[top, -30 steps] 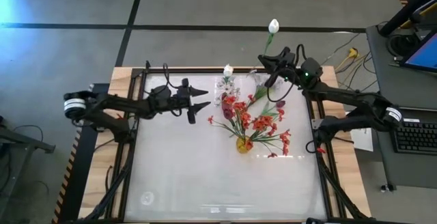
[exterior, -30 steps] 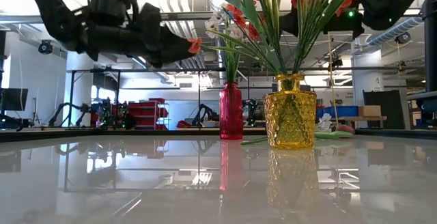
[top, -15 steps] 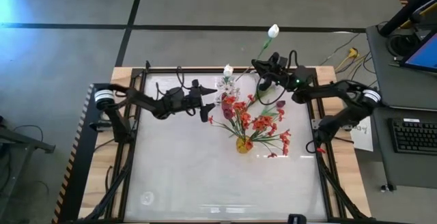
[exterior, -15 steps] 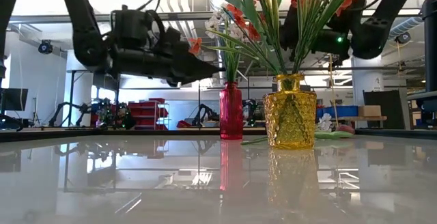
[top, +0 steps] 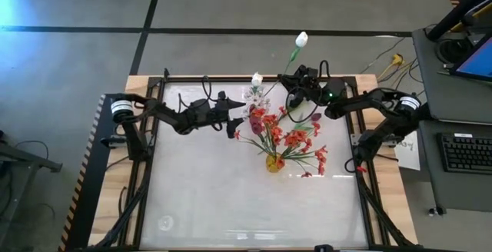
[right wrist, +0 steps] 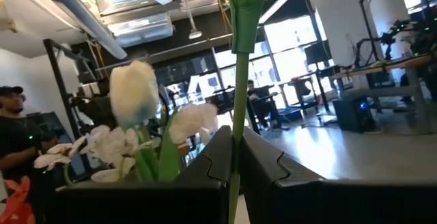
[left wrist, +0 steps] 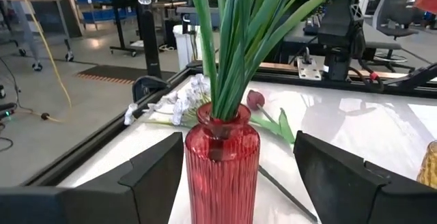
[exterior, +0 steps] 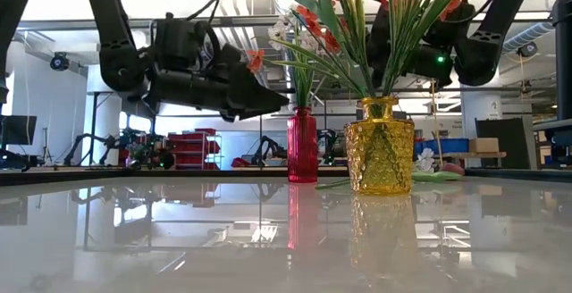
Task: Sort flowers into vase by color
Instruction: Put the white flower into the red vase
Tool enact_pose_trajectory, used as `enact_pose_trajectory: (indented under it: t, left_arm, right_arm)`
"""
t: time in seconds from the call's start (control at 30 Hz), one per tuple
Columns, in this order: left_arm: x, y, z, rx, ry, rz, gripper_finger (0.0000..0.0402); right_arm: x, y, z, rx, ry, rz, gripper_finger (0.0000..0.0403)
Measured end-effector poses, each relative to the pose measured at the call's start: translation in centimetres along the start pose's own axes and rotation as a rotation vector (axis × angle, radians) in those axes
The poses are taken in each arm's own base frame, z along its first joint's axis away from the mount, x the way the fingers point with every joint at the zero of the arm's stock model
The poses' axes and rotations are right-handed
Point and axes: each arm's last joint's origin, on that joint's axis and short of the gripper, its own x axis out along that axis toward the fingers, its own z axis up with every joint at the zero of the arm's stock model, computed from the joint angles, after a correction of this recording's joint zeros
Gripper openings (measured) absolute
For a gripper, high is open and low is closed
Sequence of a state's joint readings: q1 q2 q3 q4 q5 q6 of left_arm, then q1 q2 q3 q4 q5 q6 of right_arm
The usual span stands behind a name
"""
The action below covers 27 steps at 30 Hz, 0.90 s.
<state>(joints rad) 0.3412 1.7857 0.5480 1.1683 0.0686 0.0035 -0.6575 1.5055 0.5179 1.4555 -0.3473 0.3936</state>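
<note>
Two vases stand near the far middle of the worktop [top: 200, 198]: a red vase [exterior: 302, 145] at the back and a yellow vase [exterior: 380, 146] nearer my low camera and a little toward the right arm's side. From above, the yellow vase [top: 274, 163] carries a spread of red-orange blossoms [top: 288, 137], and the red vase sits under a dark red tulip [top: 254, 114] and a white tulip [top: 257, 78], with small white sprays beside them.

My left gripper [top: 231, 117] hovers above the worktop just beside the red vase, its fingers spread and holding nothing. Through its wrist camera I see the red vase [left wrist: 222, 162] between the two dark fingers [left wrist: 153, 179], not touching either, with green stems [left wrist: 235, 39] rising out of its mouth. Behind that vase a loose dark red tulip [left wrist: 255, 100] and a spray of small white blossoms [left wrist: 179, 101] lie flat on the worktop.

My right gripper [top: 294, 91] is up at the far edge, beyond the vases, with its fingers pressed together on the stem of a white tulip. That white tulip [top: 302, 39] leans out past the worktop's far rim. In the right wrist camera the green stem [right wrist: 237, 94] runs up from between the closed fingers [right wrist: 212, 159], with white flowers [right wrist: 136, 91] visible beyond. A person shows at the edge of that view, off in the room.
</note>
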Motion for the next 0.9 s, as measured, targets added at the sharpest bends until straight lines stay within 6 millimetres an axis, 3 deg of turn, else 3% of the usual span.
enact_pose_trajectory:
  t: [0.63, 0.9]
  left_arm:
    - [2.8, 0.3, -4.0, -0.059, 0.009, 0.034, 0.0264]
    - [3.2, 0.3, -4.4, -0.060, 0.000, 0.034, 0.0264]
  right_arm:
    - [0.0, -0.1, -0.3, 0.002, 0.028, -0.015, 0.0012]
    - [0.2, 0.1, -0.3, 0.001, 0.023, -0.006, 0.0012]
